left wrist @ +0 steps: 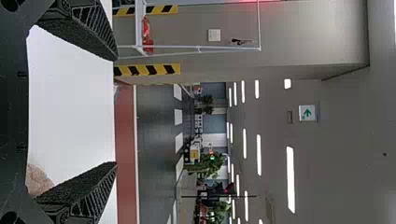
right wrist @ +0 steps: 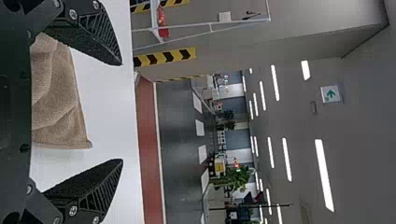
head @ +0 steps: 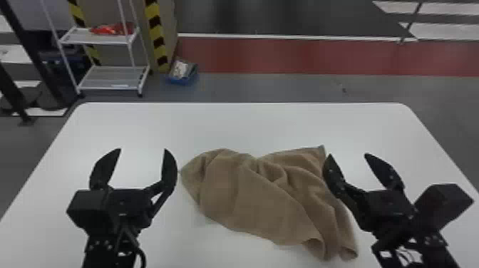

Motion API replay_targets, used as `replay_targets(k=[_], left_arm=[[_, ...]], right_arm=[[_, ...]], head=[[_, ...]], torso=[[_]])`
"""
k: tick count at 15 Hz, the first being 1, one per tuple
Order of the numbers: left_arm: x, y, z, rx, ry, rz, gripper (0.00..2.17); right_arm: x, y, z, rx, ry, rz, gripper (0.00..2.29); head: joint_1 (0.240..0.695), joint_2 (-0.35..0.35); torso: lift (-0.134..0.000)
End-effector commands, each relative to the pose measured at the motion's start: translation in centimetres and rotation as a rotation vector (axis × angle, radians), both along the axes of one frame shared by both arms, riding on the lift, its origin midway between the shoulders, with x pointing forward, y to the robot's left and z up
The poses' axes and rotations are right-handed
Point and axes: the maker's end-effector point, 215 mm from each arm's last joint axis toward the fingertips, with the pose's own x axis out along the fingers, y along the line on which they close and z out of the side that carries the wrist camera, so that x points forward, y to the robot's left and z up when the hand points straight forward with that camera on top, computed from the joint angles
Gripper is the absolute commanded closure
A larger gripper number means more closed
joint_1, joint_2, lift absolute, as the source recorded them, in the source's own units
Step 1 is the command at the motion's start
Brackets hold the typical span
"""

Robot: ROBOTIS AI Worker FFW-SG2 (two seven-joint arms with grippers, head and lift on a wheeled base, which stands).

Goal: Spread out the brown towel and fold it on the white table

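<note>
The brown towel [head: 249, 192] lies crumpled, with loose folds, on the white table [head: 271, 124], one corner pointing to the far right. My left gripper [head: 142, 149] stands open just left of the towel, nothing between its fingers. Over the towel's right edge is my right gripper [head: 347, 155], also open. In the left wrist view, the left gripper [left wrist: 116, 112] is spread wide, with a bit of towel [left wrist: 38, 179] beside one finger. In the right wrist view, the towel's corner [right wrist: 60, 102] shows between the open fingers of the right gripper [right wrist: 122, 112], not gripped.
Beyond the table's far edge stand a white wire shelf [head: 114, 76] with a red item on it, a striped pillar [head: 156, 35] and a blue bin [head: 182, 79] on the floor. A dark stand [head: 39, 71] is at the far left.
</note>
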Motion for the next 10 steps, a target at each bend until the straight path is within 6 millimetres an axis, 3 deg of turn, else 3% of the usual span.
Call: replay_targets(k=[1,3,6,10], left_arm=[[-0.1,0.0,0.0,0.000,0.001,-0.001,0.08],[-0.2,0.3,-0.3,-0.001,0.006,0.002,0.08],[0.0,1.0,-0.8,-0.016,0.018,0.010,0.08],[0.1,0.3,-1.3,-0.042,0.031,-0.029,0.07]], right_arm=[[-0.5,0.6,-1.2,0.002,0.046,0.036,0.18],[-2.2,1.5,-3.2,0.003,0.127,0.108,0.19],[-5.8,0.4,-5.1,-0.008,0.220,0.131,0.29],[-10.4,-1.1,-6.4,0.038,0.298,0.198,0.29]], head=[[0.695,-0.026],[0.695,-0.015],[0.695,-0.001],[0.695,-0.008]], torso=[[-0.124],[-0.124],[-0.124],[-0.124]])
